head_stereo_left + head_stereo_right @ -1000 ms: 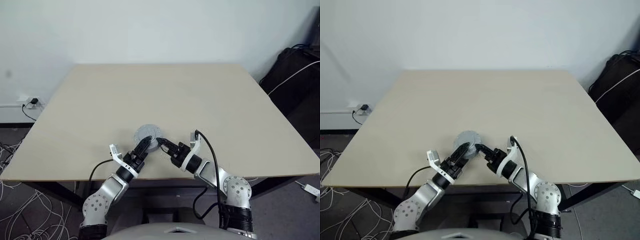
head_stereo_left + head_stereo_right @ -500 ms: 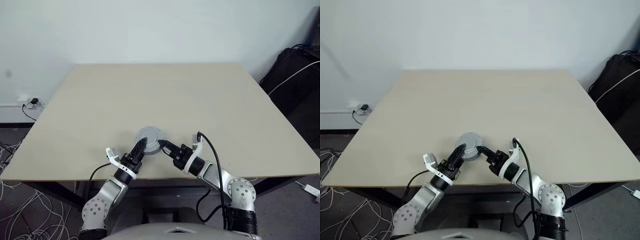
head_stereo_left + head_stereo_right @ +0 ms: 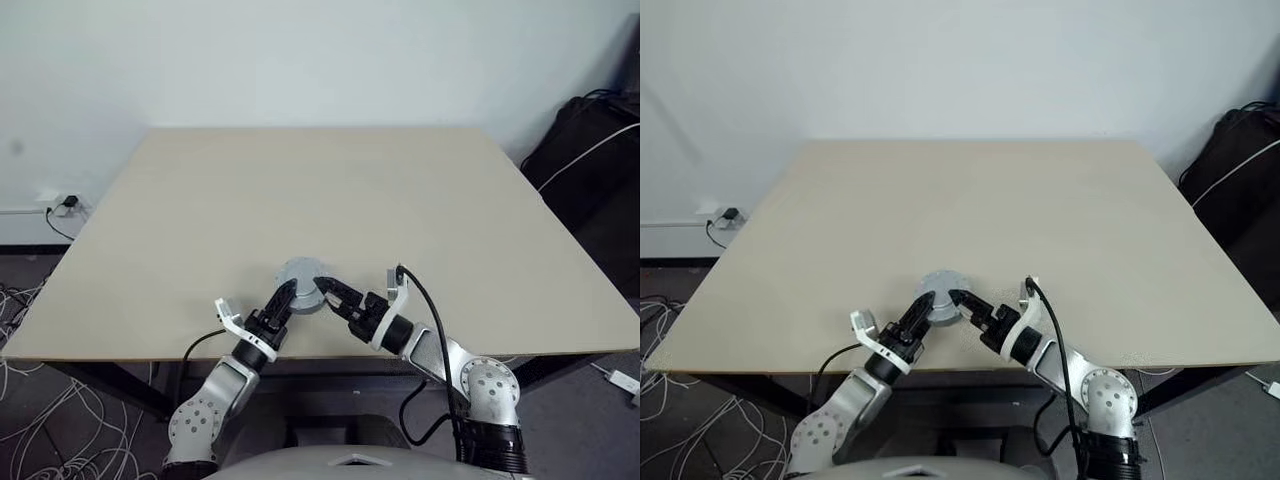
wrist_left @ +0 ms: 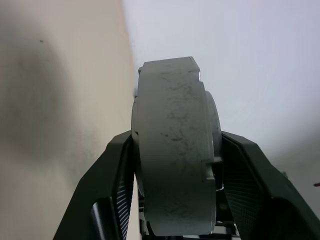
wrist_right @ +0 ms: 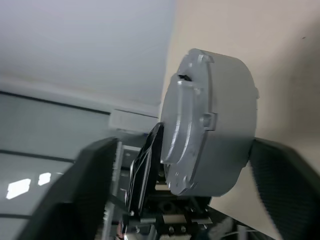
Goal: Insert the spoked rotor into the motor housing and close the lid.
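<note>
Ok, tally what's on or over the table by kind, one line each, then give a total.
Pale grey round closed motor housing, held above the beige table: 1
Black two-fingered robot pincers, left pincer and right pincer: 2
Total: 3

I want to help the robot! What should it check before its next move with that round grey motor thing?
1. Left tool gripping the pale grey round motor housing: ok, a finger presses each side.
2. Right tool open and free of the housing: ok, its fingers stand wide around it.
3. Pale grey round lid sitting on the housing: ok, it looks seated; whether it is locked, cannot tell.
4. Spoked rotor inside: cannot tell, the closed housing hides it.
5. Housing well back from the front edge of the beige table: not ok, it is close to that edge.
</note>
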Controlling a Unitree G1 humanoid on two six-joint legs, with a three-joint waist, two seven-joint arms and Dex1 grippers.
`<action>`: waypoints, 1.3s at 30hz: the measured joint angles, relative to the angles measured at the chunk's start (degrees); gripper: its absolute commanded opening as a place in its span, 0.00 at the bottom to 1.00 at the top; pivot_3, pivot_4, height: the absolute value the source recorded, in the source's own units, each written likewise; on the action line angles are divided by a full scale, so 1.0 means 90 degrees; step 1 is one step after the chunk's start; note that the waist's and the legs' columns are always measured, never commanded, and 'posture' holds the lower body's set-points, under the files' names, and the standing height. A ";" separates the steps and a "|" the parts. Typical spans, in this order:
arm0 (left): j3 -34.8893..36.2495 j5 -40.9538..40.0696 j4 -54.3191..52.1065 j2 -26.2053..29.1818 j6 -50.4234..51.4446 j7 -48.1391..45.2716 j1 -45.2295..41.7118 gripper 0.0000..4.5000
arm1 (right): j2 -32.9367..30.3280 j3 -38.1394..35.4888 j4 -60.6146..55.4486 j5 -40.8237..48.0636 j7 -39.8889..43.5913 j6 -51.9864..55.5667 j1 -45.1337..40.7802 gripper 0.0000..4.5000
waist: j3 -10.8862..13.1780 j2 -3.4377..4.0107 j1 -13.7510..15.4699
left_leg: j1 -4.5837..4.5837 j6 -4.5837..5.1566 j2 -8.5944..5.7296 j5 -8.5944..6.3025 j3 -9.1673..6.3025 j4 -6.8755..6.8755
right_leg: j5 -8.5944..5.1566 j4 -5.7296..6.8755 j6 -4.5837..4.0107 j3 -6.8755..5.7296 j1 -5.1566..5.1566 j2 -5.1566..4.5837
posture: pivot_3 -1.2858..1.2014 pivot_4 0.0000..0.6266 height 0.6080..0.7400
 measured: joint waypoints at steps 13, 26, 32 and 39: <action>0.0747 0.0834 0.0575 -0.0045 -0.1029 0.0915 -0.0956 0.47 | -0.1840 0.2393 -0.0780 -0.5698 0.0705 -0.3158 0.0710 1.00 | 0.0004 -0.0028 0.0127 | 0.0002 -0.0007 0.0001 0.0004 0.0001 0.0025 | 0.0005 0.0003 0.0008 -0.0003 0.0009 0.0015 | 0.52 0.00 1.00; 0.2063 0.1590 0.3110 -0.0324 -0.2189 0.1131 -0.3435 0.47 | -0.1587 0.2614 -0.0196 -0.7735 0.1240 -0.5653 0.1172 1.00 | 0.0038 -0.0123 0.0310 | 0.0004 -0.0014 -0.0001 0.0009 -0.0003 0.0075 | 0.0028 0.0006 0.0038 -0.0006 0.0038 0.0066 | 0.52 0.00 1.00; 0.2319 0.2101 0.4405 -0.0349 -0.2335 0.1018 -0.4422 0.47 | -0.1300 0.2447 0.0050 -0.8048 0.1164 -0.5888 0.1363 1.00 | 0.0039 -0.0123 0.0269 | 0.0005 -0.0025 0.0001 0.0015 -0.0001 0.0080 | 0.0030 0.0014 0.0039 -0.0003 0.0033 0.0074 | 0.52 0.00 1.00; 0.2683 0.2744 0.5805 -0.0236 -0.2713 0.1083 -0.5210 0.47 | -0.1105 0.2342 0.0084 -0.8177 0.1214 -0.5873 0.1507 1.00 | 0.0039 -0.0124 0.0253 | 0.0005 -0.0017 0.0004 0.0011 -0.0003 0.0080 | 0.0032 0.0019 0.0035 -0.0002 0.0030 0.0072 | 0.52 0.00 1.00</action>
